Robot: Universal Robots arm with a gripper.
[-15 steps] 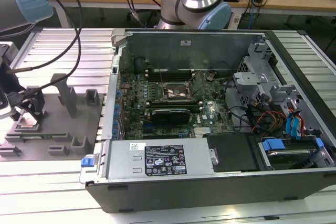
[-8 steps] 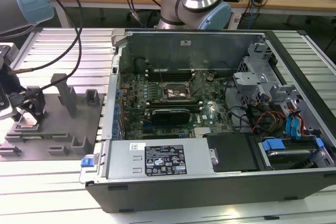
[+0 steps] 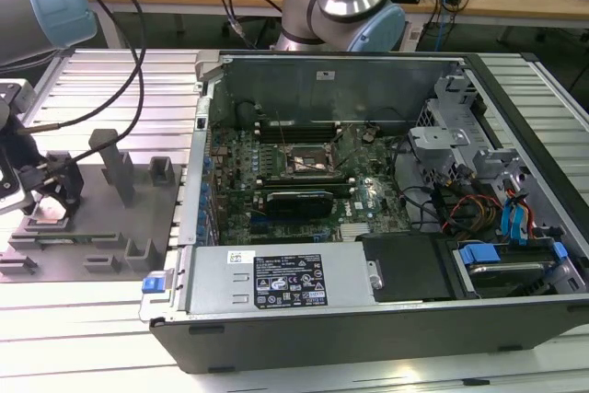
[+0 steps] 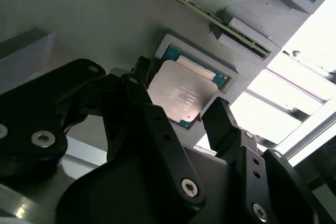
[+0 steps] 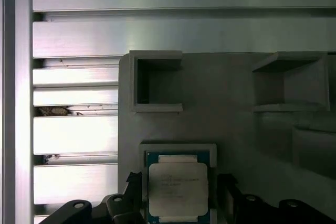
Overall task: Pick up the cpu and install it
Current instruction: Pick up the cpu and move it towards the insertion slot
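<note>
The cpu (image 4: 181, 92), a flat square chip with a silvery top and green rim, lies in a shallow recess of the grey tray (image 5: 231, 124). In both wrist views my gripper (image 4: 181, 98) stands open astride it, one black finger (image 4: 140, 73) on each side and small gaps to the chip's edges. The first wrist view shows the cpu (image 5: 178, 188) level in its recess between the fingertips (image 5: 134, 188). At the exterior view's left the gripper (image 3: 41, 195) hangs low over the tray (image 3: 101, 236). The open socket (image 3: 308, 161) sits on the motherboard inside the case.
Upright grey posts and box-shaped pockets (image 3: 120, 167) rise from the tray close to the gripper. The open computer case (image 3: 368, 227) lies at the exterior view's right, with cables, drive bays and a power supply cover (image 3: 285, 283). Ribbed aluminium table (image 5: 157, 24) surrounds the tray.
</note>
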